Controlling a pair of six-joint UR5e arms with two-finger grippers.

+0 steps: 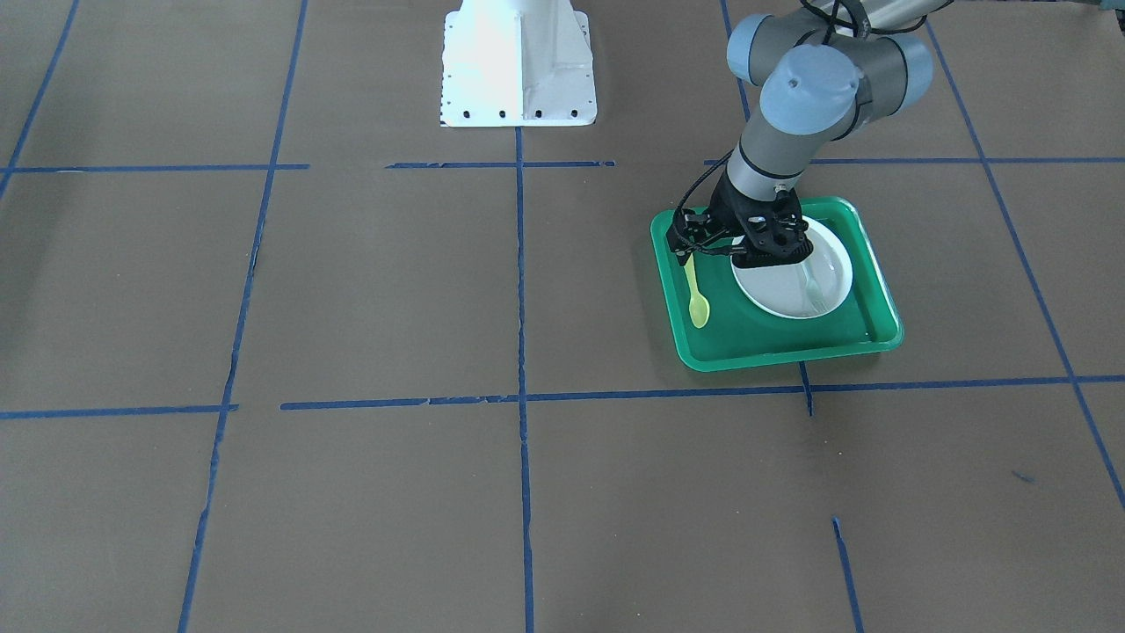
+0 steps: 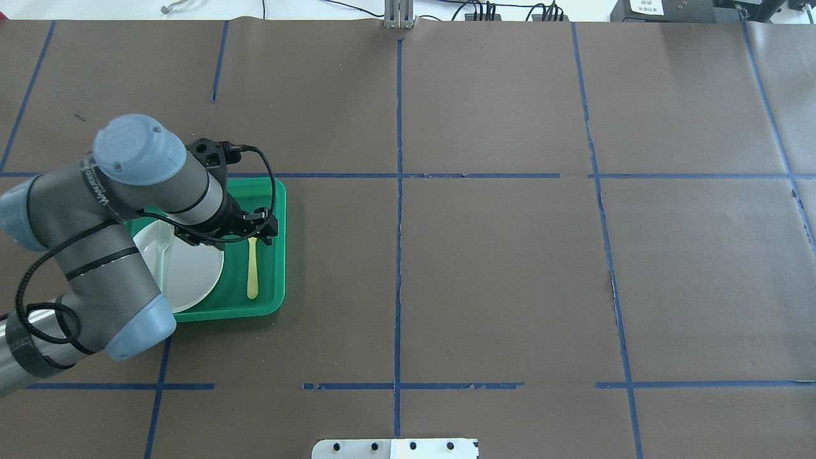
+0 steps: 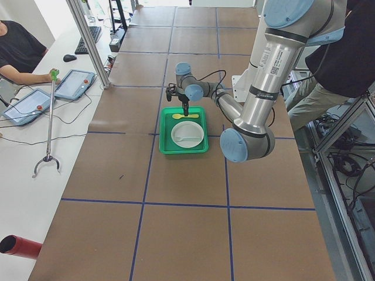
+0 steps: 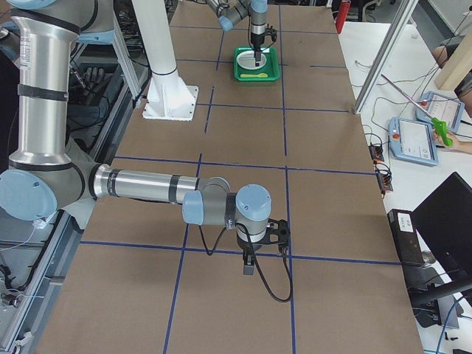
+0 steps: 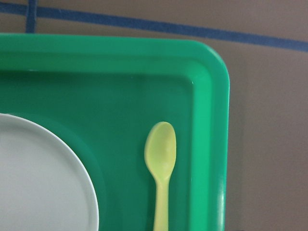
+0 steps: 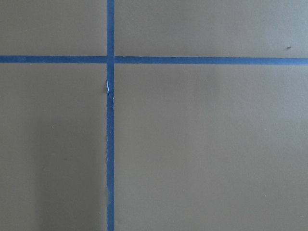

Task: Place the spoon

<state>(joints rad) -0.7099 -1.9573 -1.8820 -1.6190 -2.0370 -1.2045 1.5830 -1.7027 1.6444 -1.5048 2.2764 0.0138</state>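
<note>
The yellow spoon (image 1: pixel 698 301) lies flat in the green tray (image 1: pixel 773 356), between the white plate (image 1: pixel 782 290) and the tray's wall. In the overhead view the spoon (image 2: pixel 252 274) is right of the plate (image 2: pixel 191 268). The left wrist view shows the spoon's bowl (image 5: pixel 161 151) on the tray floor, with no fingers in the frame. My left gripper (image 2: pixel 258 236) hangs just over the handle's far end, and its jaws look spread on either side of it. My right gripper (image 4: pixel 249 267) shows only in the exterior right view, low over bare table, so I cannot tell its state.
A pale grey-blue fork (image 1: pixel 813 286) lies on the plate. The white robot base (image 1: pixel 517 66) stands at the table's robot-side edge. Blue tape lines cross the brown table. Operators, tablets and a grabber stick are beside the table in the side views.
</note>
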